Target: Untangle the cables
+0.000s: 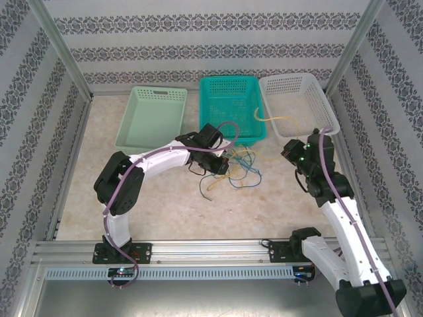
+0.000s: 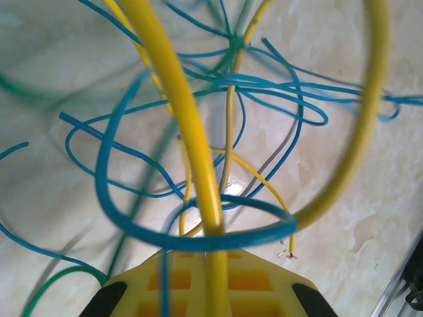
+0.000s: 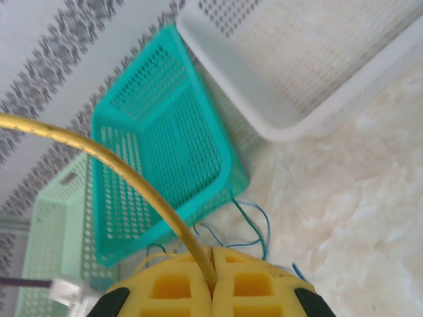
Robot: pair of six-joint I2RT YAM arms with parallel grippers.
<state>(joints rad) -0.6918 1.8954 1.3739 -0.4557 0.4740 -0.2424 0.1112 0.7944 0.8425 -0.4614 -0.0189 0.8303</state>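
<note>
Left pincer (image 2: 213, 264), bottom centre of the left wrist view: closed on a yellow cable (image 2: 178, 99) that is fed straight up out of the pads. A blue loop (image 2: 106, 191) is wrapped round it just above the pads, so it is likely to be dragged along.

The cables (image 1: 236, 168) are seen in the top view as a loose tangle on the bench (image 1: 165, 198), centre frame, just below the teal basket (image 1: 206, 109).

Right pincer (image 3: 211, 264), bottom centre of the right wrist view: clamped on a second yellow cable (image 3: 112, 162) that arcs up-left. In the top view it is run toward the white basket (image 1: 291, 79), upper right. Whether both grips are on one cable cannot be told.

Step judged: yellow is being separated from blue and green.

Advised:
- Left grip to be used as a firm anchor.
- Right pull to be taken slowly, up and away from the tangle.
- Blue loop to be watched, and the pull stopped if it tightens instead of sliding off.
- Cable to be lifted clear of the basket rims to avoid snagging.
</note>
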